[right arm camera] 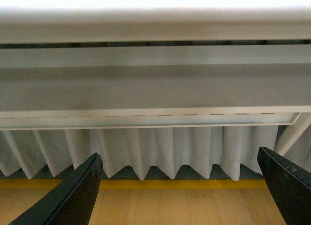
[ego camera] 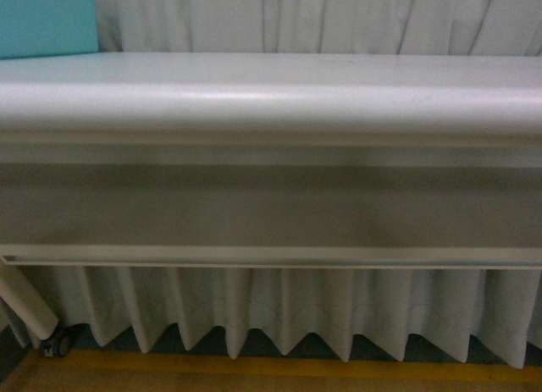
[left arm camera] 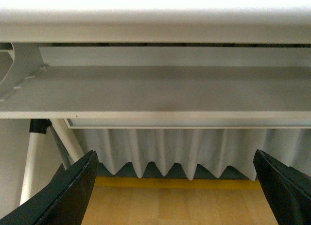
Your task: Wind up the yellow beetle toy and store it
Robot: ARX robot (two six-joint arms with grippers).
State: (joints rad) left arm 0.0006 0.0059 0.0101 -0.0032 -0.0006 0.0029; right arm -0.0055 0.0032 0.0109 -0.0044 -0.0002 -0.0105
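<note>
The yellow beetle toy is out of view in all three views. My left gripper (left arm camera: 175,186) is open, its black fingers (left arm camera: 73,191) spread wide with nothing between them, held low in front of the white table's edge (left arm camera: 155,28). My right gripper (right arm camera: 177,188) is open too, black fingers (right arm camera: 77,196) far apart and empty, facing the same table edge (right arm camera: 155,28) from below its top. Neither arm shows in the front view, which looks at the table's rounded front edge (ego camera: 271,104).
Under the tabletop runs a grey shelf-like rail (ego camera: 271,214). A white pleated curtain (ego camera: 279,311) hangs behind, above a yellow floor stripe (left arm camera: 175,182) and wooden floor. A white table leg with a caster (ego camera: 52,341) stands at lower left. A teal panel (ego camera: 47,19) sits at upper left.
</note>
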